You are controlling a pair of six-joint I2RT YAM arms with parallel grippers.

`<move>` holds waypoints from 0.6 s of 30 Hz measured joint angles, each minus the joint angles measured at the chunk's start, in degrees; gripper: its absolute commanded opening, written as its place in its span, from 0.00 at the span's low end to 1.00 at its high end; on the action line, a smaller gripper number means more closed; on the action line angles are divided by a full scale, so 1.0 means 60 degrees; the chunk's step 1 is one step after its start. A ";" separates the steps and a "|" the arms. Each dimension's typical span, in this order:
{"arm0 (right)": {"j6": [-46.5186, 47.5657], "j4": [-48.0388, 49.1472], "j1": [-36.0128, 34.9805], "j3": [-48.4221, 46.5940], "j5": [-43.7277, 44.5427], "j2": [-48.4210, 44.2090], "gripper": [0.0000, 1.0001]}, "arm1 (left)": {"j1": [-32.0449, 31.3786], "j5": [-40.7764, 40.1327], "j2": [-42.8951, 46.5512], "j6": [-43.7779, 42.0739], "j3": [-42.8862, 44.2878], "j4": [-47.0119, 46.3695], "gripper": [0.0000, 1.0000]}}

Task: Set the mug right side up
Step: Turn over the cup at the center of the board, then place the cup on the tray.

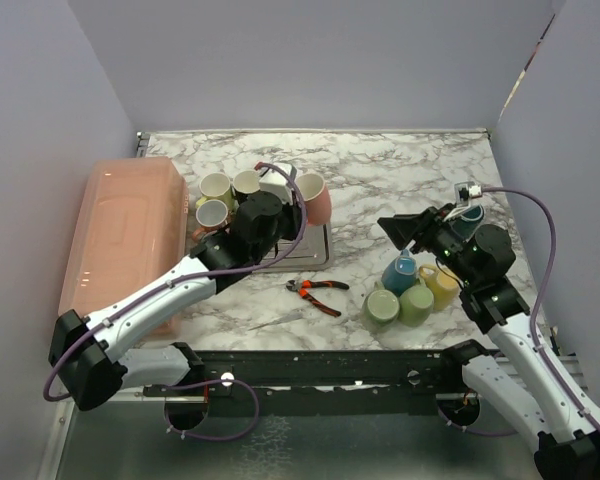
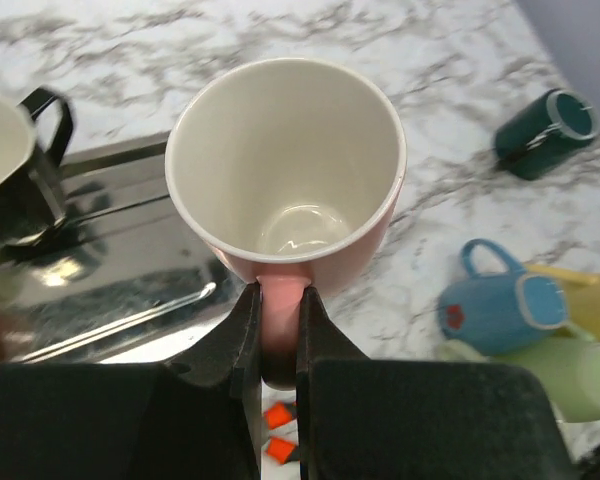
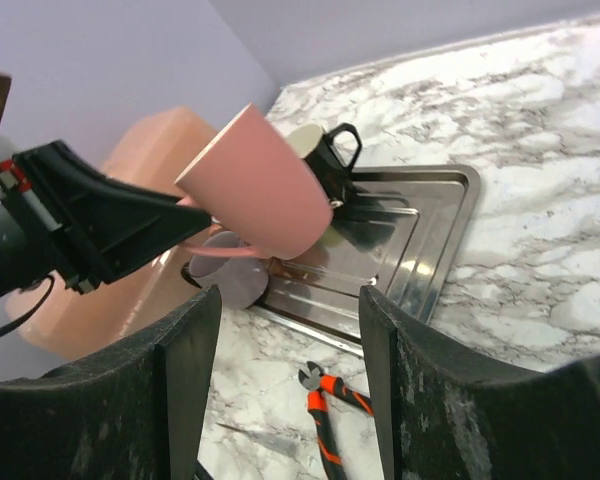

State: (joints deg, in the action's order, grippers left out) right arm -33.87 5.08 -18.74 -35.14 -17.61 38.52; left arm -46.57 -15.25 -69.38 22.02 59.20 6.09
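**Pink bin** (image 1: pixel 125 240): lidded, lying just left of the metal tray (image 1: pixel 318 255). It appears to play no part in the job.

**Metal tray**: shallow and set on the marble top. Judged to be where righted mugs are gathered.

**Left gripper** (image 2: pixel 277 300): reaches over the tray from its left. The jaws are clamped on the handle of the pink mug (image 2: pixel 285 170), a hold that leaves the body free to be rotated.

**Right gripper** (image 3: pixel 285 300): well right of the tray and pointing toward it. The fingers are partly open with nothing between them, probably standing clear of the turn.

**Pink mug**: the task's item. It is in the air above the tray's right part and tilted, with the mouth angled up and back toward the left arm and the base toward the tray. Judged nearly righted, with levelling and setting down remaining.

**Pale-lined mugs** (image 1: pixel 217 187): three, mouths up, at the tray's far-left corner.

**Coloured mugs** (image 1: pixel 398 272): a cluster right of the tray, the blue one upside down.

**Teal mug** (image 2: pixel 540 135): upside down, farther right of the tray.

**Pliers** (image 1: pixel 318 290): orange-handled, just in front of the tray's near edge.
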 measured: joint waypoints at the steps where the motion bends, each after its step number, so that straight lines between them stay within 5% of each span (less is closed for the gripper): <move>1: 0.0007 -0.0051 0.0000 0.0000 0.0040 0.0113 0.61 | 0.0000 -0.0259 0.0135 -0.0015 -0.0171 0.0211 0.00; 7: 0.0007 -0.0291 0.0000 0.0000 0.0324 0.0528 0.61 | 0.0033 -0.2095 0.0495 0.0229 -0.1333 0.1035 0.00; 18: 0.0015 -0.0590 0.0000 0.0000 0.0940 0.0670 0.61 | 0.0805 -0.3180 -0.0280 0.0874 -0.2178 0.0801 0.00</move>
State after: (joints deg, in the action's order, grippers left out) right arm -33.78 1.54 -18.74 -35.14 -11.97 42.54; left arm -41.74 -34.33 -71.07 27.27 46.13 10.90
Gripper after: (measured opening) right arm 0.613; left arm 0.108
